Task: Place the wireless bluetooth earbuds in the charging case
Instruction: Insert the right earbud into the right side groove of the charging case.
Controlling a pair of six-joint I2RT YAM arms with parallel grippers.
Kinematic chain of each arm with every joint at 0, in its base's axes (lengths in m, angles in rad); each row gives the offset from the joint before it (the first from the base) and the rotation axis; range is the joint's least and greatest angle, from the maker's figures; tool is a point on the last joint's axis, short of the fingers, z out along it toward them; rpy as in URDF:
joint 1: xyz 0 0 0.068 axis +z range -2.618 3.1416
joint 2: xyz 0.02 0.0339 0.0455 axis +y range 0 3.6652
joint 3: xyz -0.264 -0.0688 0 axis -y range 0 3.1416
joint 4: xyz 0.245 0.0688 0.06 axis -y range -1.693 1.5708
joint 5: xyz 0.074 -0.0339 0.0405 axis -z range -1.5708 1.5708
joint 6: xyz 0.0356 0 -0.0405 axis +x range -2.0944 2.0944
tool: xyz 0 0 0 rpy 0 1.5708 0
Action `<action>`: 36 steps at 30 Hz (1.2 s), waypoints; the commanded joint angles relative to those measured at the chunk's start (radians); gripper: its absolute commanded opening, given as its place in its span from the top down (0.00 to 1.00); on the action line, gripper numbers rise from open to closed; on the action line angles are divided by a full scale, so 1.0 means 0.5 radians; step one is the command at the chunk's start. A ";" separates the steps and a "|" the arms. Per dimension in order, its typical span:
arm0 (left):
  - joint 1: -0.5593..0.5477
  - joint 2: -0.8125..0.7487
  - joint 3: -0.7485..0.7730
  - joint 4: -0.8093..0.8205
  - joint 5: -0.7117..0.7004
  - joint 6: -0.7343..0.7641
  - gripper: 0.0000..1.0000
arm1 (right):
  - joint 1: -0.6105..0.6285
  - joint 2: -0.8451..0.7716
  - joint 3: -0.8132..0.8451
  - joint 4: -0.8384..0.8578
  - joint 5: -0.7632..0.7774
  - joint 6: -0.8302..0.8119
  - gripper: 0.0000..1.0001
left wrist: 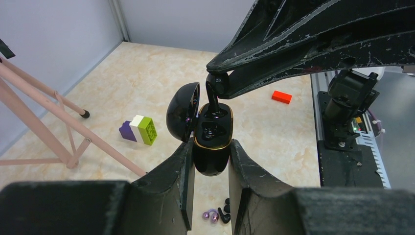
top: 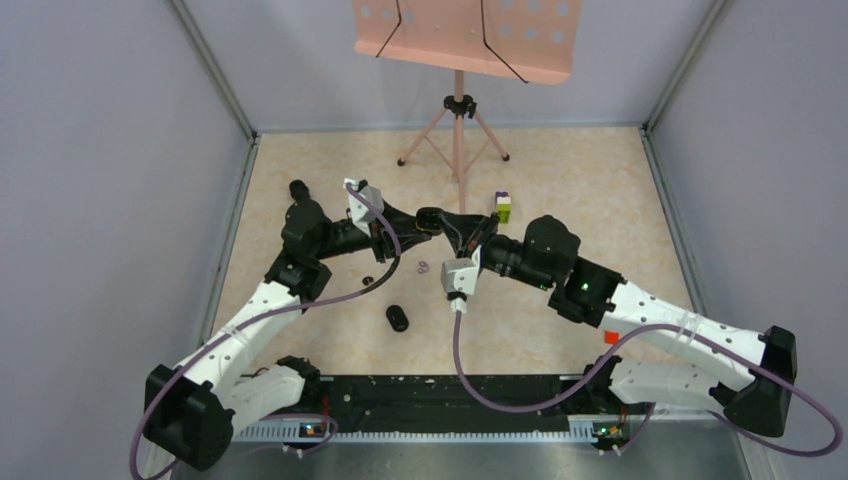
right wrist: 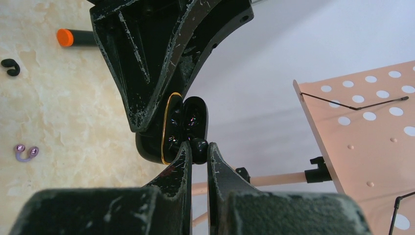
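Observation:
My left gripper (left wrist: 211, 146) is shut on the charging case (left wrist: 211, 164), a glossy black shell with a gold rim, held up off the table with its lid (left wrist: 182, 111) hinged open. My right gripper (right wrist: 198, 148) is shut on a black earbud (right wrist: 198, 151). From the left wrist view the earbud's stem (left wrist: 213, 98) reaches down into the case's cavity. Seen from above, both grippers meet at mid-table (top: 440, 220). On the table lie loose earbuds: a pale purple one (left wrist: 211, 214) beside black ones (left wrist: 224, 214), and another black one (right wrist: 10, 67).
A green, white and purple block (top: 503, 207) stands behind the grippers. A small red block (top: 611, 337) lies by the right arm. A black oval object (top: 398, 318) rests in front. A pink music stand (top: 460, 40) with tripod legs (top: 455, 140) stands at the back.

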 commanded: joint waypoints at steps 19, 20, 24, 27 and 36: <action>-0.009 -0.056 0.018 0.107 -0.044 -0.047 1.00 | 0.032 0.024 -0.012 0.052 0.046 -0.148 1.00; -0.007 -0.056 0.018 0.109 -0.052 -0.049 1.00 | 0.033 0.024 -0.016 0.041 0.043 -0.151 1.00; -0.008 -0.045 0.023 0.113 -0.063 -0.053 1.00 | 0.033 0.026 -0.022 0.012 0.020 -0.170 1.00; -0.008 -0.048 0.019 0.119 -0.072 -0.067 1.00 | 0.031 0.029 -0.035 0.005 -0.032 -0.184 1.00; -0.009 -0.044 0.011 0.160 -0.154 -0.133 1.00 | 0.031 0.034 -0.064 -0.036 -0.113 -0.255 1.00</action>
